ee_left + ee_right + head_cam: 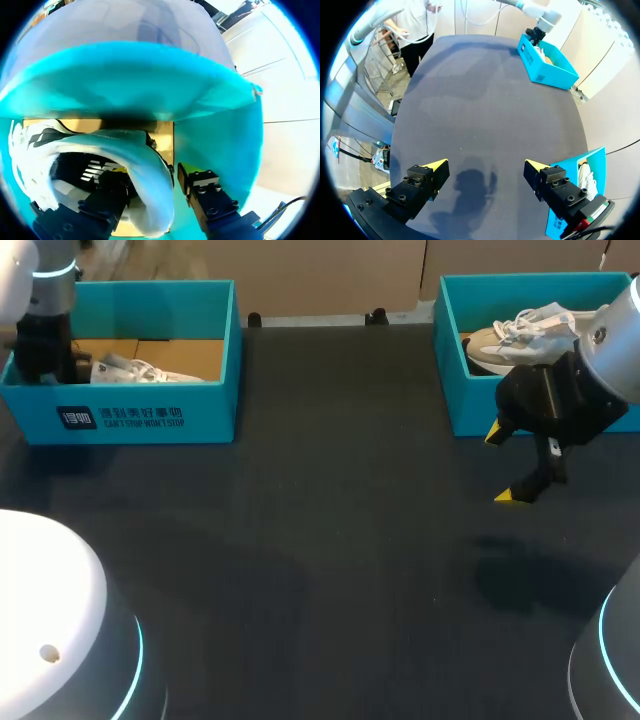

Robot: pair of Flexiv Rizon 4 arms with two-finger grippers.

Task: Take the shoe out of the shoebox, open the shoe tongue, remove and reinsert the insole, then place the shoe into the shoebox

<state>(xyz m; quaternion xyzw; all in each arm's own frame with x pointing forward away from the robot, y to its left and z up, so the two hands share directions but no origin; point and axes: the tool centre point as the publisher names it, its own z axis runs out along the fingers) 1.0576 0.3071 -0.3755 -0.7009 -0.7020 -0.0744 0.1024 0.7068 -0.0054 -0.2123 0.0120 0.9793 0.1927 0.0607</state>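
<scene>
Putting-back step: my left gripper [152,172] sits spread inside the shoebox [150,410] at ten o'clock, straddling the collar of the shoe [135,150]. Next it must let go and rise. My right gripper [485,164] hangs spread over the bench [330,540].

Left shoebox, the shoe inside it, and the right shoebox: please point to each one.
left shoebox [212,408], head view, on its front wall.
shoe [150,170], left wrist view, on the white rim of its opening.
right shoebox [470,405], head view, on its front wall.
</scene>
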